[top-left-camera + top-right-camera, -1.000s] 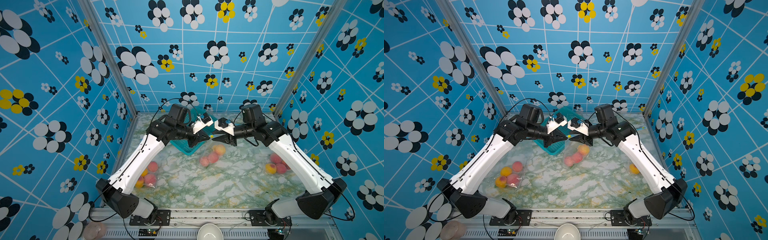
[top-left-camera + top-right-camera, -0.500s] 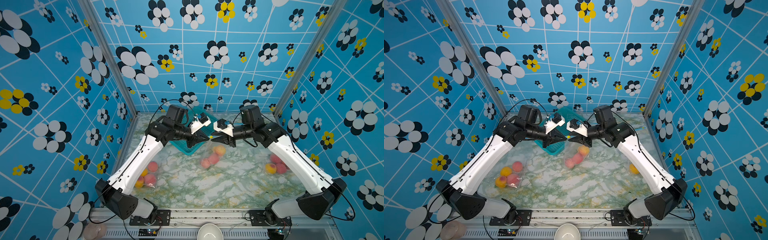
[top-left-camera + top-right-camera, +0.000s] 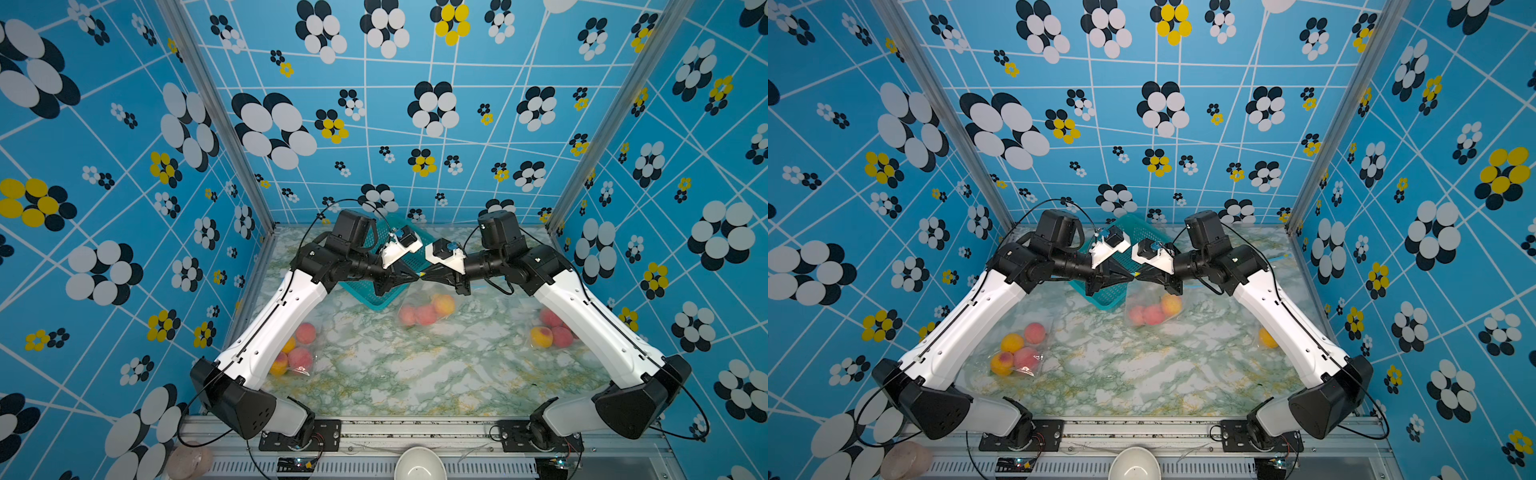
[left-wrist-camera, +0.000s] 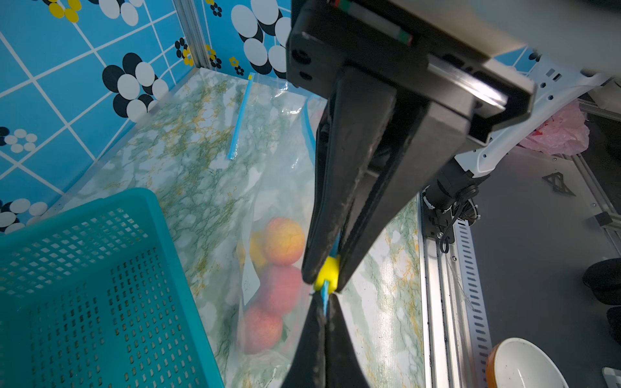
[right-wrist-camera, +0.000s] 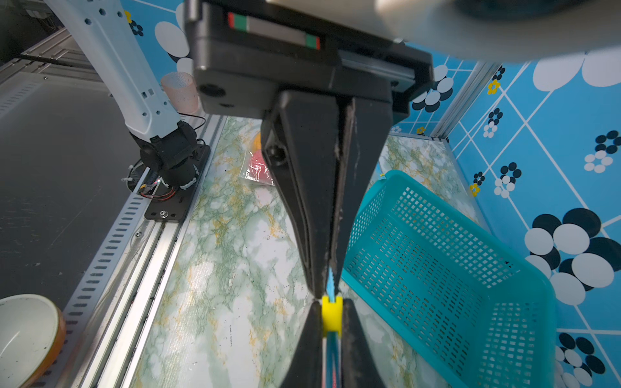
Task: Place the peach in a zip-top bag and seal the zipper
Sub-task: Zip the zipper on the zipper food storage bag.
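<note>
While the zip-top bag (image 3: 419, 305), peaches (image 3: 426, 313) inside, droops mid-table under both tips | left gripper (image 3: 412, 277) pinched shut on zipper track (image 4: 324, 295) | right gripper (image 3: 429, 276) clamped on yellow slider (image 5: 332, 314), touching at left's 3 o'clock | track runs 9-to-3; sealing pull likely toward 3

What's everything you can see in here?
held zip-top bag: one, clear, hanging between the grippers, at least three peaches inside
slider: one, yellow, on its zipper
left peach bag: one, clear, table left side
right peach bag: one, clear, table right side
basket: one, teal, far middle
bowl: one, white, front edge
cup: one, pink, front left
left gripper: one, black, shut on held bag's zipper
right gripper: one, black, shut on slider
</note>
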Available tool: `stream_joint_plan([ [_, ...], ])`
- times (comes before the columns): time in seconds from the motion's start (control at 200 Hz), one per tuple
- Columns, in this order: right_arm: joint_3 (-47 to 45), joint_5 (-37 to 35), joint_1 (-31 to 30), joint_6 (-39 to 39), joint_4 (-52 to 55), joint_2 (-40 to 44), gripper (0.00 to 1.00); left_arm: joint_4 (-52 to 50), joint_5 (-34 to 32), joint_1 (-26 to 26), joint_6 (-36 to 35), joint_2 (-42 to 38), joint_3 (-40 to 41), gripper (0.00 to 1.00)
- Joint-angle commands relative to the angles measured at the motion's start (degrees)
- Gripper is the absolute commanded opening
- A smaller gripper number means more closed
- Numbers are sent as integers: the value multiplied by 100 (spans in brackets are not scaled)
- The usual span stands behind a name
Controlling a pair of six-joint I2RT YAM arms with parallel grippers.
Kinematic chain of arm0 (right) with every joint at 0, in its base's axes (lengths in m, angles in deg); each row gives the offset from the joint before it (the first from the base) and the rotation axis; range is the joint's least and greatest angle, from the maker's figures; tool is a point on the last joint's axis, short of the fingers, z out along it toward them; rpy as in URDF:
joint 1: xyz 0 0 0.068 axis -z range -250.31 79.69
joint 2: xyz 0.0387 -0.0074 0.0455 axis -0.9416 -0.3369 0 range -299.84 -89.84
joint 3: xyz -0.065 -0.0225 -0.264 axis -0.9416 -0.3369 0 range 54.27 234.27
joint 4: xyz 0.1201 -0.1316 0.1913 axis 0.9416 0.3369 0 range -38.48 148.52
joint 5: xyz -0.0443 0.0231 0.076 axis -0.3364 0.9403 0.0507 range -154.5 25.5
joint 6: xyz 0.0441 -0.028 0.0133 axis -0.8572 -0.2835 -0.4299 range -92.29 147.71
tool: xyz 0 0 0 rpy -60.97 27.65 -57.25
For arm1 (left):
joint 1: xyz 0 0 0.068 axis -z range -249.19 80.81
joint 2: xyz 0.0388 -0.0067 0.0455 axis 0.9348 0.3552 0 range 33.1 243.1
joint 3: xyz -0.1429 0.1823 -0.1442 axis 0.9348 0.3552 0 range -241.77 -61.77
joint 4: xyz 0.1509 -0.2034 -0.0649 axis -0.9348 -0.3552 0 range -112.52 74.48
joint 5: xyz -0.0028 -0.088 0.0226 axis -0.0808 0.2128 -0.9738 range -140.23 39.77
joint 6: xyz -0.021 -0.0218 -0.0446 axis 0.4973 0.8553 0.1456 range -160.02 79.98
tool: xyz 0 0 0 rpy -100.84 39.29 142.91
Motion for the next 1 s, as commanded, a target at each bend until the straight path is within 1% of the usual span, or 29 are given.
stream_joint_plan([
  [0.0, 47, -218, 88, -108, 200, -25, 8, 109, -82, 2, -29, -199, -7, 0],
  [0.05, 51, -229, 195, -159, 300, -41, 8, 114, -166, -9, -38, -233, 49, 0],
  [0.085, 270, -222, 274, -185, 389, -38, 7, 121, -216, -26, -44, -260, 92, 0],
  [0.23, 256, -432, 555, -227, 730, 89, 7, 241, -381, -170, -14, -381, 282, 0],
  [0.37, 144, -920, 767, -355, 952, 284, 6, 436, -364, -378, 93, -481, 454, 0],
  [0.39, -48, -1009, 793, -401, 956, 317, 6, 460, -362, -395, 102, -489, 472, 0],
  [0.61, -474, -2114, 1364, -1215, 879, 700, 6, 647, -399, -585, 233, -603, 759, 0],
  [0.745, -698, -2379, 1748, -1522, 888, 974, 6, 827, -420, -710, 357, -655, 932, 0],
  [0.865, -794, -2672, 1940, -1624, 1058, 1187, 6, 1090, -517, -828, 589, -687, 1054, 0],
  [0.995, -894, -2964, 2088, -1709, 1146, 1388, 6, 1389, -466, -871, 802, -689, 1189, 0],
])
